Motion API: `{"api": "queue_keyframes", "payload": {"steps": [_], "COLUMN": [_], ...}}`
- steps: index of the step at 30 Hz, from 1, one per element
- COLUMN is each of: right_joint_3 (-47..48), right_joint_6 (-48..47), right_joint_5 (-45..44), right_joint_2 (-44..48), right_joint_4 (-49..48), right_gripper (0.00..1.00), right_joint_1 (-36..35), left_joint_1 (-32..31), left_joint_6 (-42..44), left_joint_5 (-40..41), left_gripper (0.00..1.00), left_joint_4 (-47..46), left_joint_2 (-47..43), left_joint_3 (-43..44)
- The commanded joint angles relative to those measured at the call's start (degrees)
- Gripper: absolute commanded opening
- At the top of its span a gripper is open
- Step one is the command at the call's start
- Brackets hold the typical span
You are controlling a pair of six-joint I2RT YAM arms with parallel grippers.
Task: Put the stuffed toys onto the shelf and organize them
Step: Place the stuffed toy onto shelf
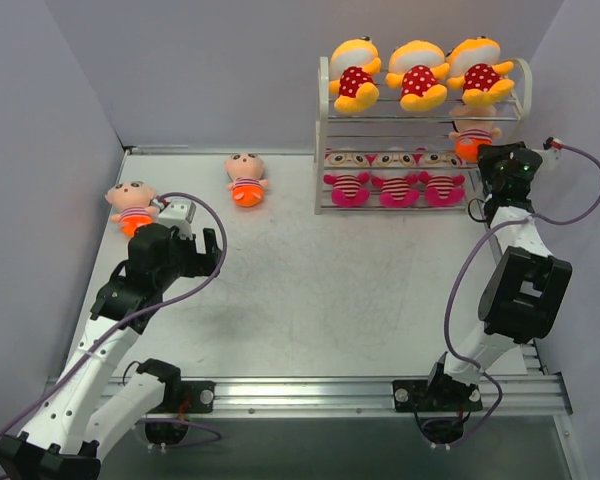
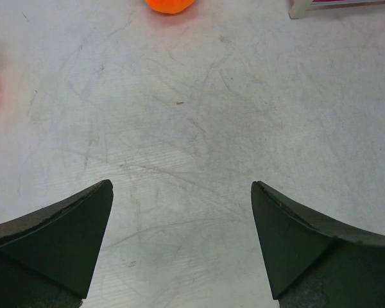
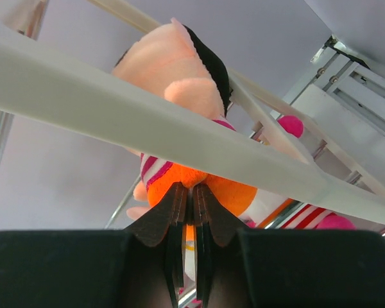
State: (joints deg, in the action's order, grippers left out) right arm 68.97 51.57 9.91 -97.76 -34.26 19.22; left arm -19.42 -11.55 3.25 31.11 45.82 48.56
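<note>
- On the middle tier of the shelf [image 1: 323, 130], at its right end, sits one peach-faced doll [image 1: 473, 135], and the right gripper [image 3: 187, 192] is just under it
- Its jaws are closed together, with the tips touching the doll's orange bottom; whether a small fold of plush is pinched between them, the wrist view does not show
- The step in hand seems to be the placing of this first peach-faced doll on the middle tier
- The top tier holds the three yellow dolls [image 1: 416, 72] and the bottom tier the three pink-striped dolls [image 1: 392, 182], so about two thirds of the task looks done
- Two more peach-faced dolls lie on the counter [image 1: 330, 290], one at the far left [image 1: 130, 205] and one nearer the middle [image 1: 246, 178]
- The left gripper [image 2: 181, 186] hangs over bare counter near the far-left doll, with jaws wide open and nothing between them
- Next, the right arm probably must draw back without pulling the doll off the rods, and the left arm must go down over a doll
- No brand, label or writing can be read in any view
</note>
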Motion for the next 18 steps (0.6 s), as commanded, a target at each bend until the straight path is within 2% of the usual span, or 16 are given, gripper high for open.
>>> {"api": "queue_keyframes", "payload": {"steps": [1, 13, 14, 15, 16, 18], "right_joint_3": [2.49, 2.22, 1.96, 1.78, 1.70, 1.26], "right_joint_6": [-3.84, -5.17, -5.17, -5.08, -5.16, -5.25], "right_joint_5": [3.18, 4.59, 4.50, 4.33, 4.24, 3.89], "right_joint_2": [-0.24, -1.91, -1.65, -1.48, -1.30, -0.60], "right_joint_4": [-0.46, -1.86, -1.95, -2.04, -2.13, -2.04], "right_gripper": [0.00, 0.00, 0.02, 0.09, 0.12, 0.14], "right_joint_1": [0.64, 1.08, 1.08, 1.08, 1.08, 1.08], "left_joint_1": [-0.18, -0.18, -0.18, -0.18, -0.18, -0.18], "left_joint_6": [0.57, 0.57, 0.57, 0.57, 0.57, 0.57], "left_joint_5": [0.27, 0.36, 0.36, 0.36, 0.36, 0.36], "left_gripper": [0.97, 0.97, 0.97, 0.97, 0.97, 0.97], "left_joint_4": [-0.62, -0.70, -0.70, -0.62, -0.62, -0.70], "left_joint_2": [-0.12, 0.32, 0.32, 0.32, 0.32, 0.32], "left_joint_3": [0.05, 0.14, 0.14, 0.14, 0.14, 0.14]}}
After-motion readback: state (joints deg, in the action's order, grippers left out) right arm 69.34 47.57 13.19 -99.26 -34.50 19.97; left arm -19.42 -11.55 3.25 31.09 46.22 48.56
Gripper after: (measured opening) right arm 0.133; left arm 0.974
